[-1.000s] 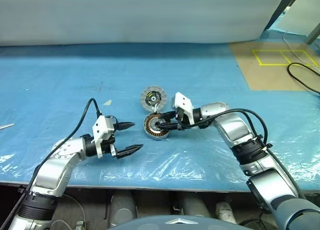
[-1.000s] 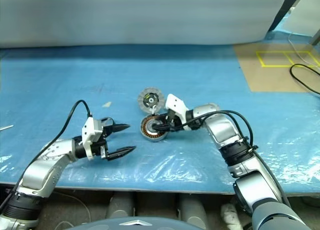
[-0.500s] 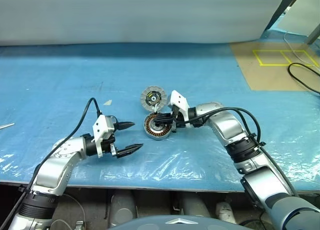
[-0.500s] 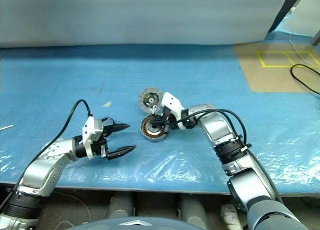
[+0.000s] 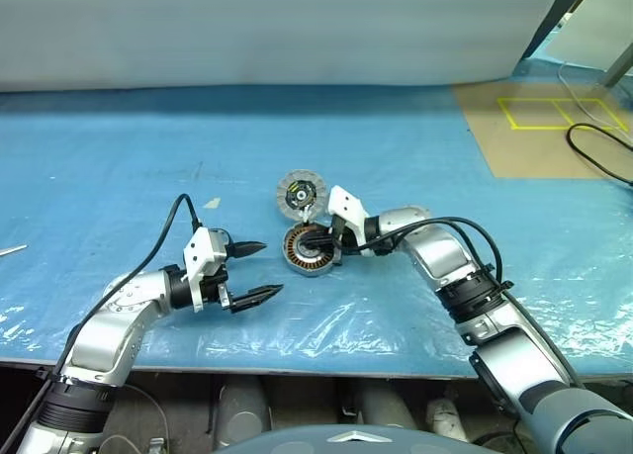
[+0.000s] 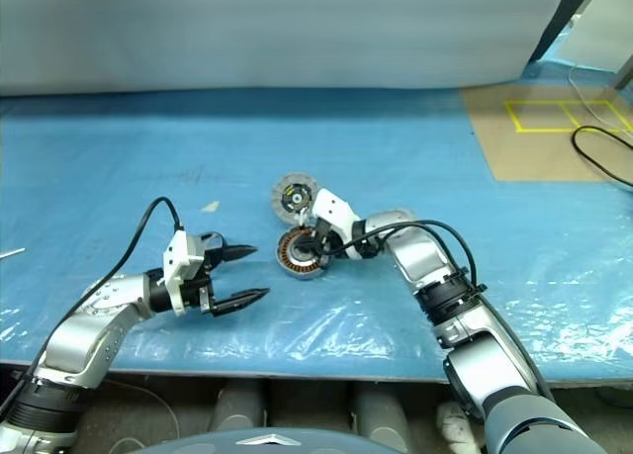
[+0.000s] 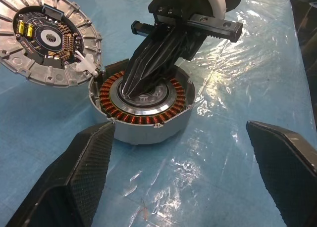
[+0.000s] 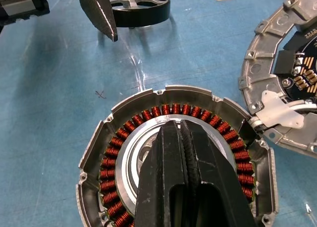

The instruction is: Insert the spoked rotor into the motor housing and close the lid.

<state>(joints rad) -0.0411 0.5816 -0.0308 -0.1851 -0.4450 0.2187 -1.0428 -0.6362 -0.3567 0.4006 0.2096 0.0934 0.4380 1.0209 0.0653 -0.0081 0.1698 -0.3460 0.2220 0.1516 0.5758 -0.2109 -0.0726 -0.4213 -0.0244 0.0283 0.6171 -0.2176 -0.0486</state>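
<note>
At the housing centre — right gripper (image 8: 181,138): the fingers are pressed together with nothing between them, their tips set into the light central hub inside the ring of copper windings. A second ago the fingers were seen parted above the same spot; they have since been closed and brought slightly lower and further toward the left gripper.

Motor housing (image 5: 307,250): the cup is seated flat on the blue plastic-covered table (image 5: 415,157), open face up, windings exposed, no rotor inside.

Lid (image 5: 301,194): the disc is swung fully open at 12 o'clock of the housing, ribbed face and black-and-yellow centre up, joined at the hinge (image 7: 85,64).

Spoked rotor (image 8: 136,7): the black-rimmed wheel is lying flat on the table well apart from the housing, near one fingertip of the left gripper, in the right wrist view. Its position in the head views cannot be made out.

Left gripper (image 5: 255,271): the fingers are spread wide and empty, held at about 8 o'clock of the housing, near but not touching it. No change of place is noted over the last second.

Meaning for the task: the closed right fingers are judged to be steadying or centring the housing by its hub. Insertion is not begun; the rotor must be fetched, and the hub cleared, before seating. The lid remains to be shut.
</note>
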